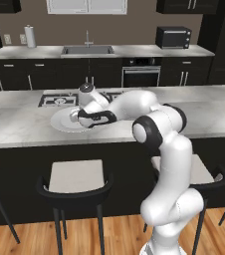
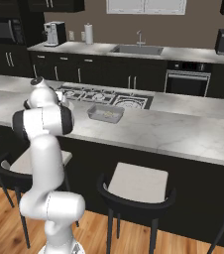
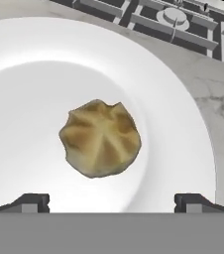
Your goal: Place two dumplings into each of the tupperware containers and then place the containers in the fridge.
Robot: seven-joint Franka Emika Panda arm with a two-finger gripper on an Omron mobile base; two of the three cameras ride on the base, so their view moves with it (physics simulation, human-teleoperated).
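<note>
Marble island counter (image 1: 25,127), where we see our gripper (image 3: 112,202), jaws spread wide and empty, poised above a lone dumpling (image 3: 100,138) on the white plate (image 3: 183,149).

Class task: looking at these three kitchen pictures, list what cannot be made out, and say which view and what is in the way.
- Left base view: the arm covers much of the white plate, hiding the food on it.
- Right base view: the contents of the clear container are too small to count.
- Hand view: the plate is cut off at the left edge; one dumpling shows between the open tool's tips.
</note>
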